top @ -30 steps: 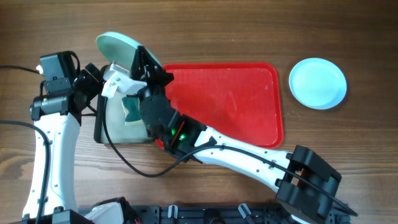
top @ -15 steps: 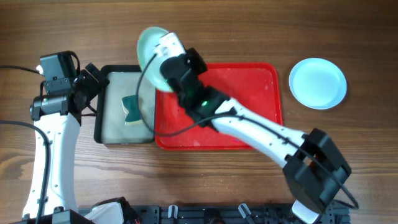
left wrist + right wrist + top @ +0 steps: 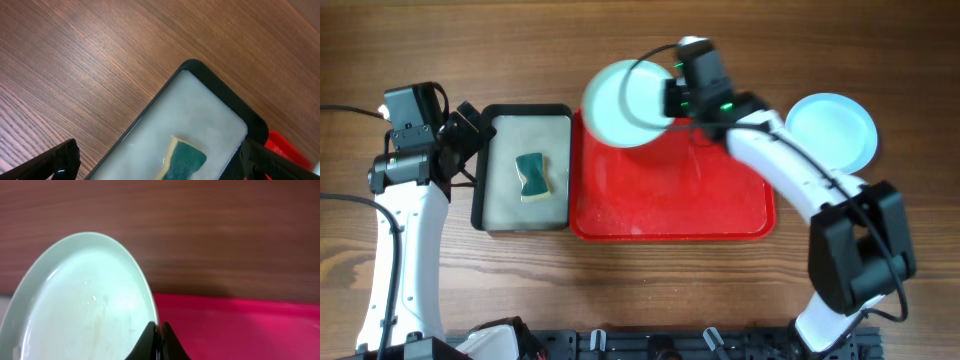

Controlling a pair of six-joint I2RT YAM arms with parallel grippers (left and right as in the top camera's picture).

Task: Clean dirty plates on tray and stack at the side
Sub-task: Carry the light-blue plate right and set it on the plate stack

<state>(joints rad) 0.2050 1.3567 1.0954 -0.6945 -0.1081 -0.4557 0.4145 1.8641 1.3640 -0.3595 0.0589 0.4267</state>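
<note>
The round shallow pale aqua plate [image 3: 620, 102], with faint smears on its face, hangs over the far left corner of the large red rectangular plastic tray [image 3: 670, 190]. The right tool [image 3: 159, 332] is pinched narrow on the plate's rim. A second pale blue round plate [image 3: 831, 133] lies on the wooden surface [image 3: 740, 290], just beside the tray's far right corner. The left tool [image 3: 468, 135] is spread wide at the far left corner of a black-rimmed tray [image 3: 520, 108], which contains a green-and-yellow sponge [image 3: 531, 176].

A brown wood-grain table [image 3: 420, 40] fills every view, evenly lit — perhaps from overhead.
</note>
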